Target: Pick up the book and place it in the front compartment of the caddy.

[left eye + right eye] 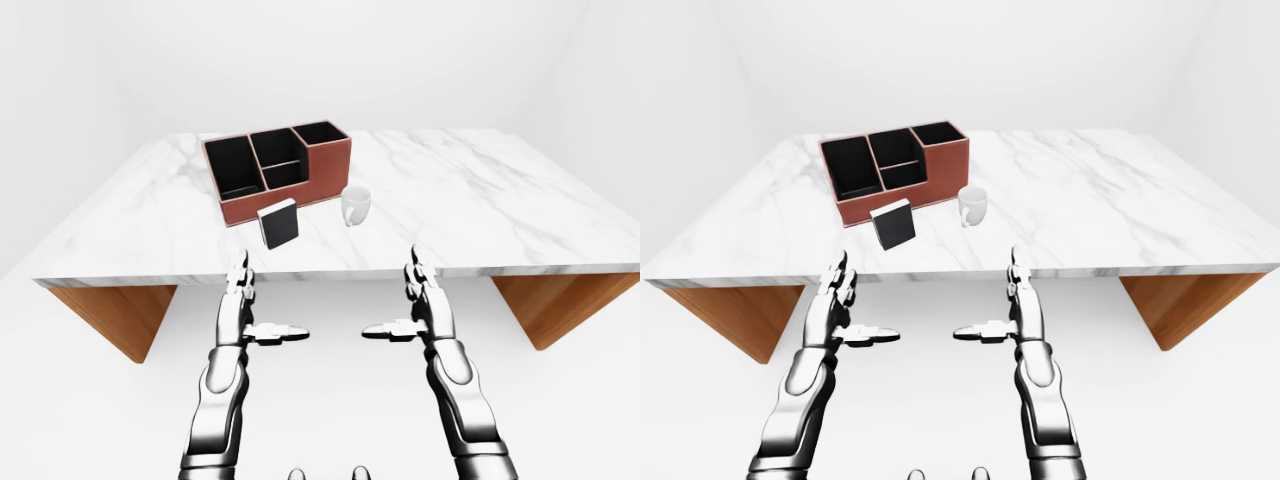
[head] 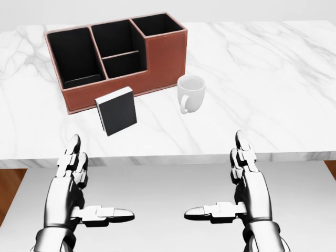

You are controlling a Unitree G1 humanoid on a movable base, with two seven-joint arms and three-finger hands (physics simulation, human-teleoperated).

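Both hands sit low below the bench (image 2: 273, 79) edge, left hand (image 2: 71, 184) and right hand (image 2: 249, 184) with fingers spread open, holding nothing. Book (image 2: 116, 111) stands upright on the bench, just beside the caddy (image 2: 118, 58), white mug (image 2: 190, 93) to its right.

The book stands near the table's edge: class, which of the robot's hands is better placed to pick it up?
Probably the left hand: open, it sits almost directly below the book, while the right hand is off below the mug.
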